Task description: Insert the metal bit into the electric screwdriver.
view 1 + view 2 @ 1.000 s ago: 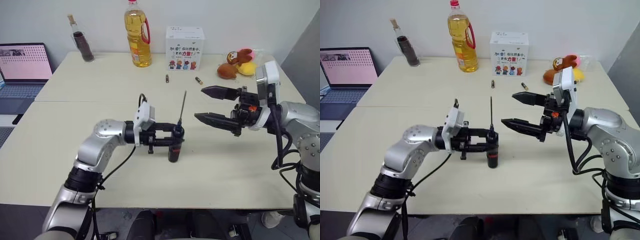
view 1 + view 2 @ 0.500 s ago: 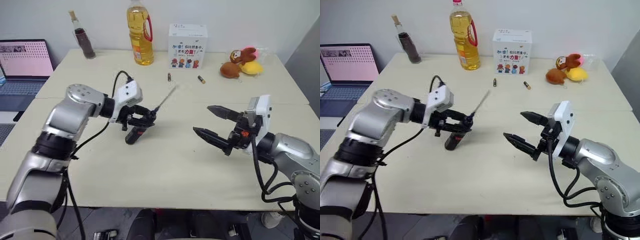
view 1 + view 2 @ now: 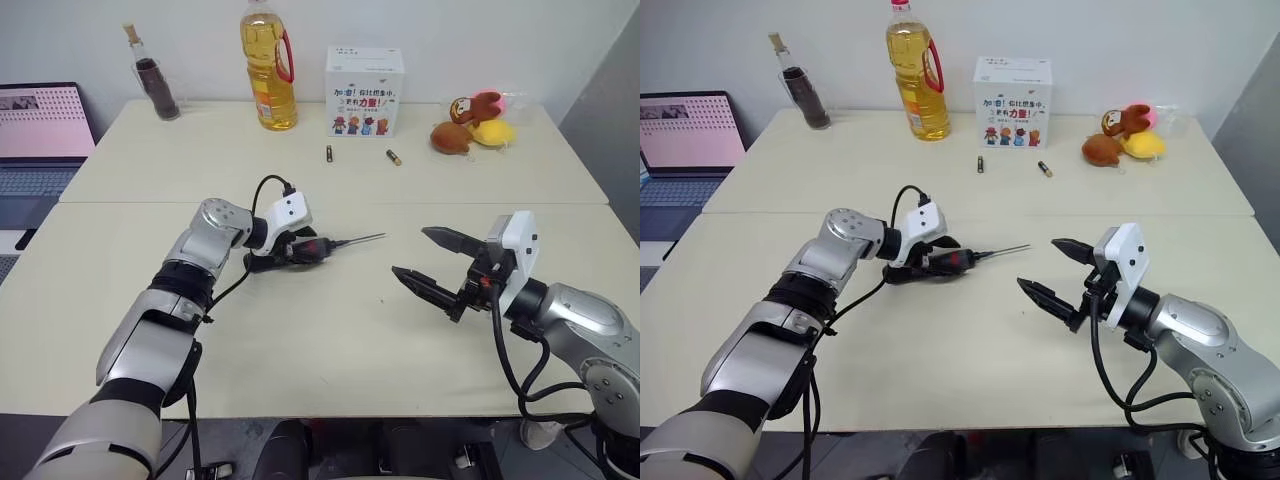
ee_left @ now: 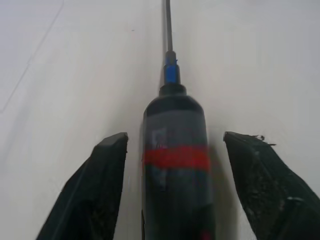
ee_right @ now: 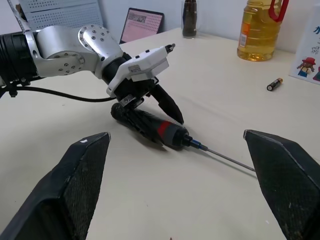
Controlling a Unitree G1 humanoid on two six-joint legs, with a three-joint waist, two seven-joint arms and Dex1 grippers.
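Two end effectors: my left end effector (image 3: 300, 249) sits low over the cream worktop (image 3: 330, 340); my right end effector (image 3: 428, 262) hangs apart to the right.
Change: a second ago I held the slim black pen-shaped electric screwdriver with the red band (image 3: 943, 263) upright in closed left fingers; now it lies on its side on the worktop and my left fingers have spread.
Left state: in my left wrist view both black fingers (image 4: 100, 175) stand clear of the screwdriver barrel, a gap on each side, so I grip nothing.
Right state: my right fingers are spread wide and empty, pointing toward the screwdriver from well apart.
Metal bit: the thin dark-grey metal rod (image 3: 360, 240) juts straight out of the screwdriver's blue-collared nose, in line with the barrel, its free end pointing toward my right end effector.
Screwdriver place: on the near half of the worktop, between my left fingers, well short of the two small batteries (image 3: 329, 154) farther back.
Meaning: I judge the bit is seated and the tool is set down, so the task looks essentially done.
Doubt: how deep the bit sits I cannot tell.
Risk: the round barrel could roll as I draw my left fingers away.
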